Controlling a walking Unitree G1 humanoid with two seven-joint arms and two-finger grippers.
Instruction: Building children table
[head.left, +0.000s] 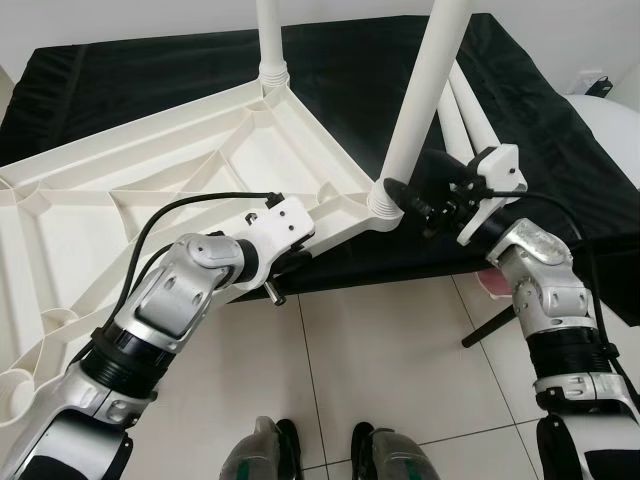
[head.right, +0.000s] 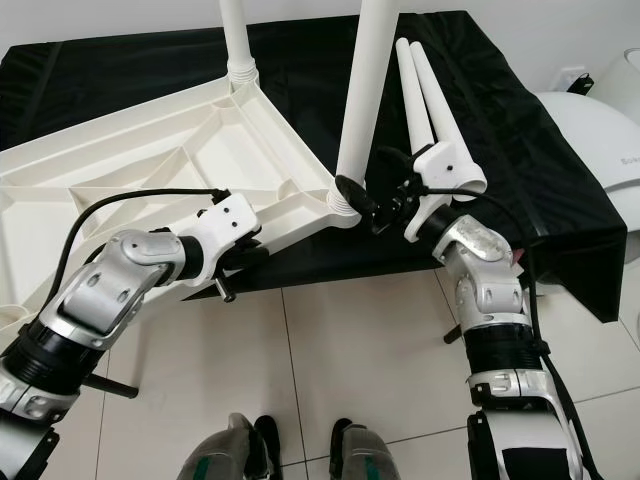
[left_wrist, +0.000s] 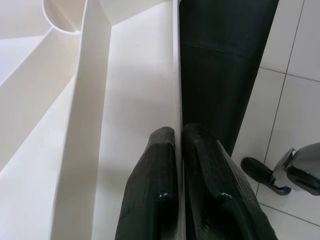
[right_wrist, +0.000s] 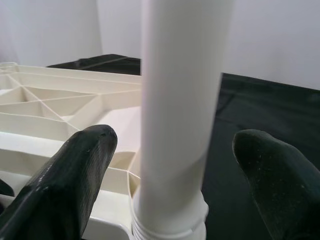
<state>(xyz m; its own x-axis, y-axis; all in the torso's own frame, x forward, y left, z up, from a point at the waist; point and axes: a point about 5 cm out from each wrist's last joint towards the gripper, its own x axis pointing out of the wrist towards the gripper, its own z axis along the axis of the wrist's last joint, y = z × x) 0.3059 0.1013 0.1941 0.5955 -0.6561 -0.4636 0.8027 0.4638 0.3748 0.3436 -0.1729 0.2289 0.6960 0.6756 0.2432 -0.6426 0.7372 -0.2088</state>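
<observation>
A white plastic table top (head.left: 150, 190) lies upside down, ribs up, on a black-covered surface. My left gripper (left_wrist: 178, 131) is shut on its thin near rim (left_wrist: 176, 75), one finger on each side of the wall. A white leg (head.left: 425, 90) stands in the near right corner socket. My right gripper (right_wrist: 172, 137) is open around that leg's base, with its fingers (right_wrist: 85, 165) apart on either side and not touching it. A second leg (head.left: 268, 40) stands in the far corner. Two loose legs (head.left: 475, 115) lie on the cloth behind the right gripper.
The black cloth (head.left: 560, 150) hangs over the front edge onto a white tile floor (head.left: 400, 360). My feet (head.left: 320, 450) stand close to that edge. A white rounded object (head.left: 610, 110) is at the far right. A black rod (head.left: 490, 328) leans by my right arm.
</observation>
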